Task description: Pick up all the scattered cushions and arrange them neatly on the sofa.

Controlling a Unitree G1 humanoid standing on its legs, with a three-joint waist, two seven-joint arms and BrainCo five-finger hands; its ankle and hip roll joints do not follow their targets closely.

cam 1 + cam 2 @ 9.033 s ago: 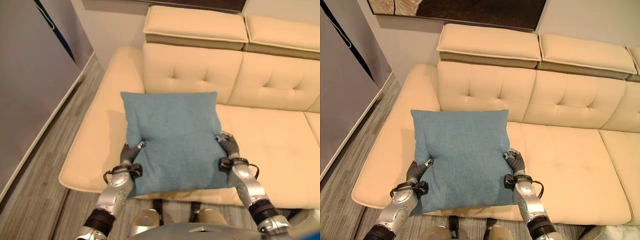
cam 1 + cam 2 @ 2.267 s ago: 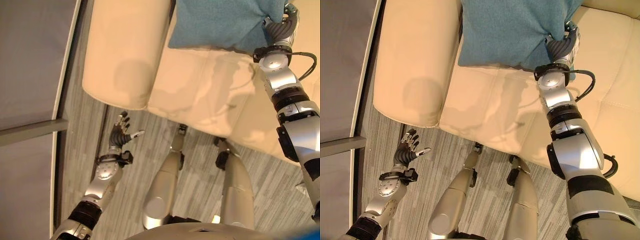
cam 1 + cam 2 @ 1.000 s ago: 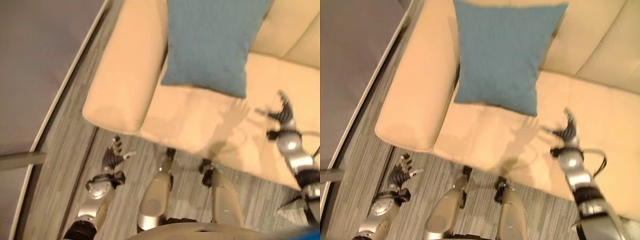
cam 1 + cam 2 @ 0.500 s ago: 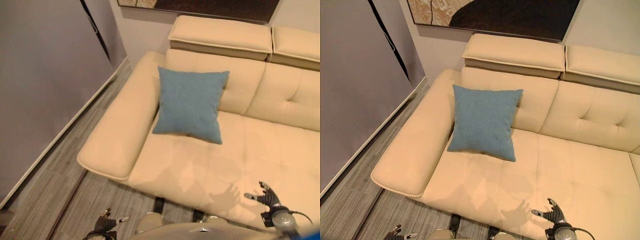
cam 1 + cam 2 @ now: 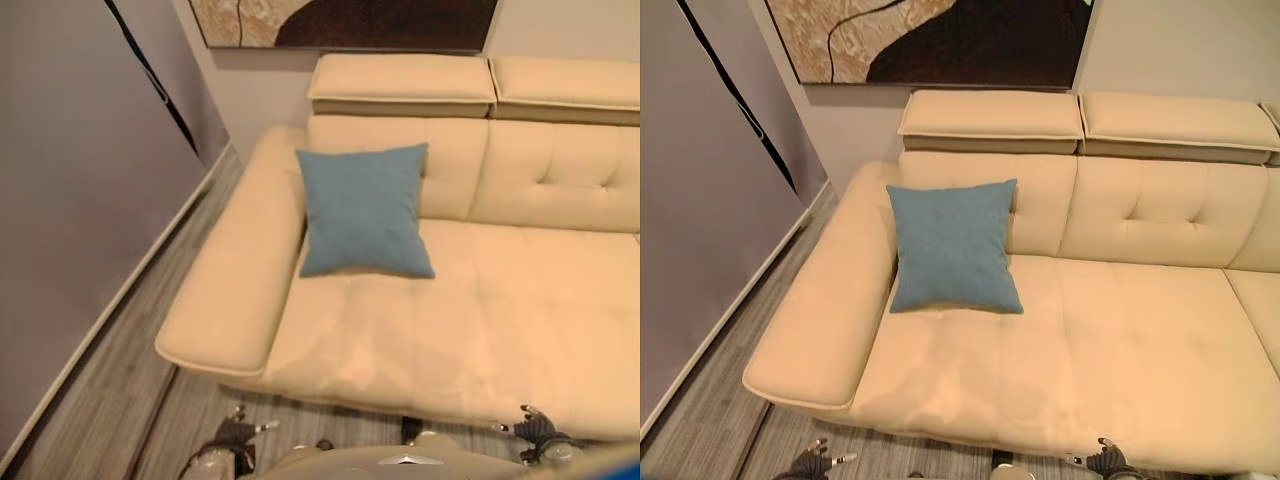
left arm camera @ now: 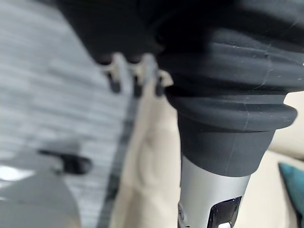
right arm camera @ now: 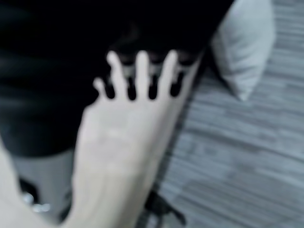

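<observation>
Grey plank floor (image 5: 120, 380) fronted the cream leather sofa (image 5: 1120, 330). Square teal fabric cushion (image 5: 364, 209) leaned on the backrest, well beyond both hands. Left hand (image 5: 238, 431) and right hand (image 5: 532, 427) hung slack-fingered, holding nothing. 1 cushion looked placed; the next move likely called for reaching the pale grey cushion (image 7: 244, 47) on the floor near the right hand.

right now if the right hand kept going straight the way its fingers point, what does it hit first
Most likely the front edge of the sofa. The right hand hangs low with straight fingers aimed at the seat front, though depth is hard to judge. The blue cushion sits well beyond.
</observation>
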